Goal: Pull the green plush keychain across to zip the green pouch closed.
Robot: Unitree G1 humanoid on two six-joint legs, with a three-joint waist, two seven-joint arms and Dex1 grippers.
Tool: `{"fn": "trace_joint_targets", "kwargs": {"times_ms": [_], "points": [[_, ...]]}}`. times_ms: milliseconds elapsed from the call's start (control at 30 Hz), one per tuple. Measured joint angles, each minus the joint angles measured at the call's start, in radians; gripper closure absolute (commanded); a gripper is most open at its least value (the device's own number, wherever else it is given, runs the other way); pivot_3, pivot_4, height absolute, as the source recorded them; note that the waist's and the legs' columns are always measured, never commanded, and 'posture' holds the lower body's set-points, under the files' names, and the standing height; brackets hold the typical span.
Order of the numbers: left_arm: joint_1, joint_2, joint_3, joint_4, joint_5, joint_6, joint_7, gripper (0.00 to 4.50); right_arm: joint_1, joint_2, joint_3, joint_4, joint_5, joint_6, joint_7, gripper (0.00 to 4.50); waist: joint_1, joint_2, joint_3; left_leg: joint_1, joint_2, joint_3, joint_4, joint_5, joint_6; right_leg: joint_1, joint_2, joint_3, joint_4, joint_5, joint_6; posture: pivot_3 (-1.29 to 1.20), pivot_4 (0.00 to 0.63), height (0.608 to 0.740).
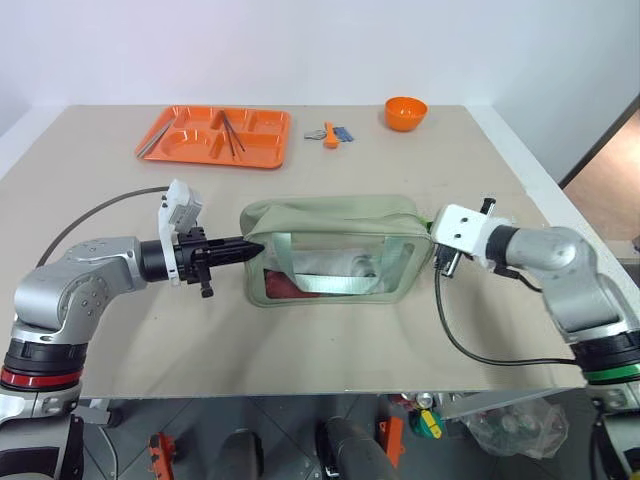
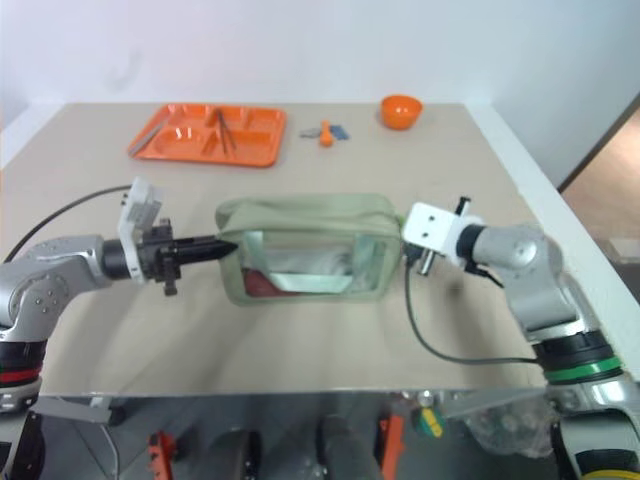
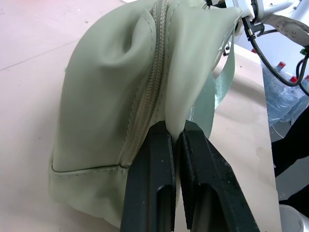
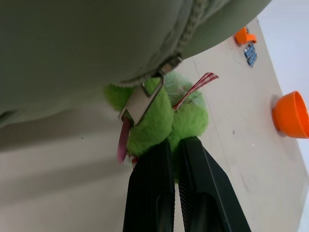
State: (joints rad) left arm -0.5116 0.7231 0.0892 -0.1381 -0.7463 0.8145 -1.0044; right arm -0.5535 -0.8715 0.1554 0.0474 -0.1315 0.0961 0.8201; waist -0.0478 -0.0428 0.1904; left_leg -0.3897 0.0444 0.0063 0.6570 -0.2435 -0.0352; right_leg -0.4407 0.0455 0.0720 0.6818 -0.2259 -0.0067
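On table: green pouch (image 1: pixel 330 250) zipped.

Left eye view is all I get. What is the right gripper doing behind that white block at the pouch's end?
Observer: The right gripper is shut on the green plush keychain.
Operator: Is the keychain fixed to the pouch?
Observer: Yes, it hangs from the metal zip pull on the green pouch.
Operator: And the other gripper?
Observer: The left gripper pinches a fold of fabric beside the zip.
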Motion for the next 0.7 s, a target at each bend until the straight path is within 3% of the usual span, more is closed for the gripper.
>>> {"fn": "trace_joint_targets", "kwargs": {"times_ms": [433, 700], "points": [[0.008, 0.002, 0.009, 0.000, 0.000, 0.014, 0.016, 4.50, 0.070, 0.057, 0.067, 0.037, -0.092, -0.126, 0.006, 4.43, -0.003, -0.008, -0.006, 0.008, 0.003, -0.002, 0.000, 0.001, -0.001, 0.006, 0.004, 0.000, 0.000, 0.002, -0.005, 0.00, 0.150, 0.740], [0.010, -0.001, 0.018, 0.000, -0.001, 0.019, 0.024, 4.50, 0.027, 0.122, 0.088, 0.171, -0.160, -0.190, -0.067, 4.43, -0.009, -0.008, -0.006, 0.010, 0.003, 0.000, 0.000, 0.004, -0.004, 0.006, 0.004, 0.001, 0.000, 0.005, -0.004, 0.00, 0.150, 0.740]]}}
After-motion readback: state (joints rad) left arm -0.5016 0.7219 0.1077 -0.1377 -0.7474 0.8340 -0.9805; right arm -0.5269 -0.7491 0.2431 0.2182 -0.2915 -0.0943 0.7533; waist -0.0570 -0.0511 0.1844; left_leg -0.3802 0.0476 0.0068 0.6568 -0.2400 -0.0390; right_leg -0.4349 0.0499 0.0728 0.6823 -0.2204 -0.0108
